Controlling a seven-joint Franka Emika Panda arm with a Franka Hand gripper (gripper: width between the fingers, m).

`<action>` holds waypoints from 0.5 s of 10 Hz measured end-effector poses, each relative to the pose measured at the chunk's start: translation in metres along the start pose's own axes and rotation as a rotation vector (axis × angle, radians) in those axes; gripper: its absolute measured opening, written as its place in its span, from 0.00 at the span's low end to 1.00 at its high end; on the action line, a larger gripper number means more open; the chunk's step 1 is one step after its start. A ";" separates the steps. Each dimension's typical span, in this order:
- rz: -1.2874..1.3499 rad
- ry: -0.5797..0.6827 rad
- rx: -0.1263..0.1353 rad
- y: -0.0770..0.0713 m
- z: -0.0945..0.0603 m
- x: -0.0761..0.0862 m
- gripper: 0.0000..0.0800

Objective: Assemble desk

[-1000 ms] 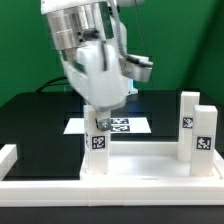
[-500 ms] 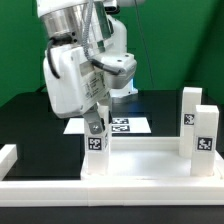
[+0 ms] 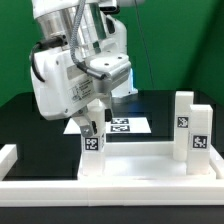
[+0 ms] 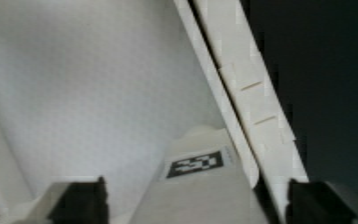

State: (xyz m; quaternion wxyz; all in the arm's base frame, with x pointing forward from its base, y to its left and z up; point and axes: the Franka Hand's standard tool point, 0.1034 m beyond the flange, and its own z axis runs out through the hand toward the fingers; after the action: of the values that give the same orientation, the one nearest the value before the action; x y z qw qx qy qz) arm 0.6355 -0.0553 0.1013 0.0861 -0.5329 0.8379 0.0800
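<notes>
Three tagged legs (image 3: 92, 152) stand on one desk top (image 3: 140, 168) — gripper (image 3: 92, 128) spread open over the nearest.

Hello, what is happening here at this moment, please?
A robot arm is putting together a white desk. The desk top lies upside down on the black table, with tagged legs standing up from it. The end effector sits just above the leg on the exterior view's left, fingers on either side of its top, apparently open. Two more legs stand on the exterior view's right.
</notes>
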 end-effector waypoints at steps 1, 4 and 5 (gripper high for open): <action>-0.001 -0.001 0.002 0.000 -0.001 -0.001 0.76; -0.038 -0.069 0.062 0.000 -0.067 -0.025 0.81; -0.040 -0.083 0.074 -0.002 -0.082 -0.029 0.81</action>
State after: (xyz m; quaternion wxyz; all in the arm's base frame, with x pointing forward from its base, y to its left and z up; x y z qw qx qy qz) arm 0.6449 -0.0493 0.1873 0.1420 -0.5422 0.8252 0.0695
